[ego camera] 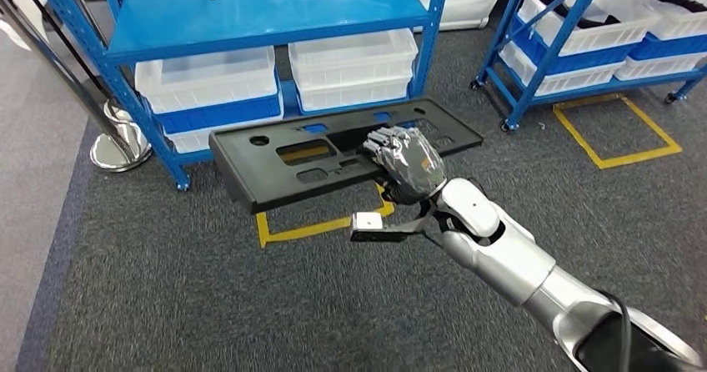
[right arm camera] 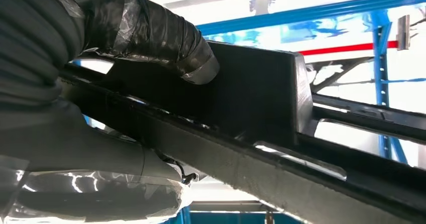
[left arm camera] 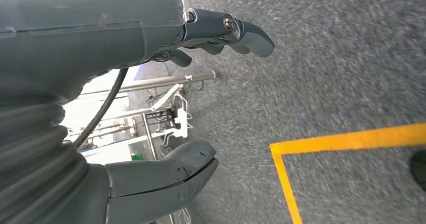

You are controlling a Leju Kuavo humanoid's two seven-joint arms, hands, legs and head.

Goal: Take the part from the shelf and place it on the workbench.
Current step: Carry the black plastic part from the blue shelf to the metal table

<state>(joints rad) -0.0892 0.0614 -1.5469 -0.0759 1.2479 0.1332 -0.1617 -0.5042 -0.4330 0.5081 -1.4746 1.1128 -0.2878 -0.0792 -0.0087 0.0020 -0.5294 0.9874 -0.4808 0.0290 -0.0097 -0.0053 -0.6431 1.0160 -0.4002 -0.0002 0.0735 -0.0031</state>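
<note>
The right hand [ego camera: 406, 162] grips the long black part [ego camera: 333, 151] near its middle, holding it roughly level in the air above the grey carpet, in front of the blue shelf [ego camera: 250, 9]. The left hand [left arm camera: 166, 98] holds nothing, its fingers apart, apparently hanging over the carpet beside a yellow floor line [left arm camera: 346, 139].

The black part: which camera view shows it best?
The head view: the whole black part is seen there, held by the right hand above the carpet. The right wrist view gives a close piece of its edge; the left wrist view looks at the floor.
</note>
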